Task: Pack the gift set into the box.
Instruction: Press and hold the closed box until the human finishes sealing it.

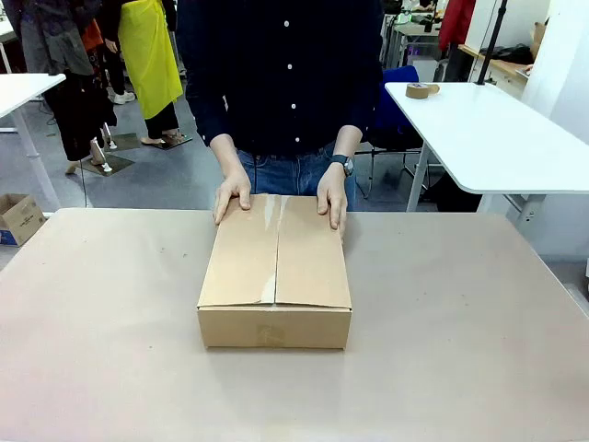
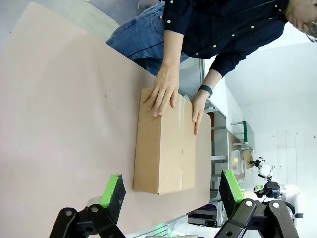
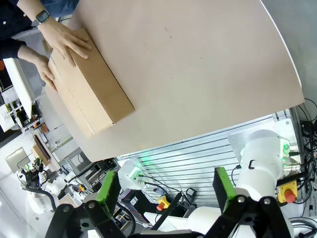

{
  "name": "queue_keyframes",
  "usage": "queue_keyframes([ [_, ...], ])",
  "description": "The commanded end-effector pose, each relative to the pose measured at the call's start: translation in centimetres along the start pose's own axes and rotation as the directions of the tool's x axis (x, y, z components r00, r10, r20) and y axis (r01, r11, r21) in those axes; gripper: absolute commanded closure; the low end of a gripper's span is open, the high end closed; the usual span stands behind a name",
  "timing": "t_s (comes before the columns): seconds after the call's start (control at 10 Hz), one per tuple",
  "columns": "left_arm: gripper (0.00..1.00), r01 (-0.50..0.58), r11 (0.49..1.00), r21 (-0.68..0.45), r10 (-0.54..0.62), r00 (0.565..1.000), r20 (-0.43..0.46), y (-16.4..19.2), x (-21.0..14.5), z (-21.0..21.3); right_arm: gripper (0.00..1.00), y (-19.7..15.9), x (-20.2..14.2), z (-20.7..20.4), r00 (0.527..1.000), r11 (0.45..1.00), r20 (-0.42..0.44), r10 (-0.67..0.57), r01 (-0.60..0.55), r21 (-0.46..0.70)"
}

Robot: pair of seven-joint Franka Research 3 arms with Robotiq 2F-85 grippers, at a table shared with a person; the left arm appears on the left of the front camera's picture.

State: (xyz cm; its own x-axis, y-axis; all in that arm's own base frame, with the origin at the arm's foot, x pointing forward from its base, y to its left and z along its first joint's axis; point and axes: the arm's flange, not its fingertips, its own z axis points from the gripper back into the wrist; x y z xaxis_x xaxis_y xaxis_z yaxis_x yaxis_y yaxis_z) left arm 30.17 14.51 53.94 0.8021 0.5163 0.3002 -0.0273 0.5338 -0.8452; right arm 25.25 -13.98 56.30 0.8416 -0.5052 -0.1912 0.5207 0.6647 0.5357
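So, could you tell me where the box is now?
In the front view the box sits closed in the middle of the table, with one hand and the other hand of the person resting on its far edge.

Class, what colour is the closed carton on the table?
The carton is plain brown; front view.

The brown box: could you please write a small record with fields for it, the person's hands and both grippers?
box: brown carton, top flaps closed, lying flat on the table
hands: hand with the watch and other hand both rest on the top flaps at the far edge
left gripper: open, holding nothing, apart from the box
right gripper: open, holding nothing, apart from the box
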Motion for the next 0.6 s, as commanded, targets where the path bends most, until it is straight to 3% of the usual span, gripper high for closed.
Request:
queue_keyframes([
  [0.0,0.00,0.024,0.999,-0.025,-0.024,1.000,0.006,0.1,0.1,-0.1,0.00,-0.3,0.0,0.2,1.000,1.000,-0.007,0.022,-0.022,0.020],
  [0.1,0.00,0.000,1.000,0.000,0.000,1.000,0.000,0.0,0.0,0.0,0.00,0.0,0.0,0.0,1.000,1.000,0.000,0.000,0.000,0.000],
  [0.2,0.00,0.304,0.952,-0.043,-0.307,0.948,-0.082,-4.4,0.5,-3.5,0.00,6.7,0.9,-2.6,0.959,0.950,0.003,0.283,-0.280,-0.140],
  [0.3,0.00,0.617,0.727,-0.300,-0.666,0.741,-0.088,-9.4,-0.1,-9.2,0.00,14.8,1.7,-7.9,0.773,0.759,-0.009,0.634,-0.625,-0.181],
  [0.4,0.00,0.696,0.549,-0.462,-0.813,0.573,-0.102,-11.5,-2.1,-15.3,0.00,20.1,2.0,-14.1,0.586,0.585,-0.028,0.810,-0.810,-0.032],
  [0.5,0.00,0.718,0.474,-0.510,-0.867,0.482,-0.127,-11.7,-4.0,-20.3,0.00,23.0,0.3,-20.2,0.480,0.484,-0.059,0.875,-0.871,0.085],
])
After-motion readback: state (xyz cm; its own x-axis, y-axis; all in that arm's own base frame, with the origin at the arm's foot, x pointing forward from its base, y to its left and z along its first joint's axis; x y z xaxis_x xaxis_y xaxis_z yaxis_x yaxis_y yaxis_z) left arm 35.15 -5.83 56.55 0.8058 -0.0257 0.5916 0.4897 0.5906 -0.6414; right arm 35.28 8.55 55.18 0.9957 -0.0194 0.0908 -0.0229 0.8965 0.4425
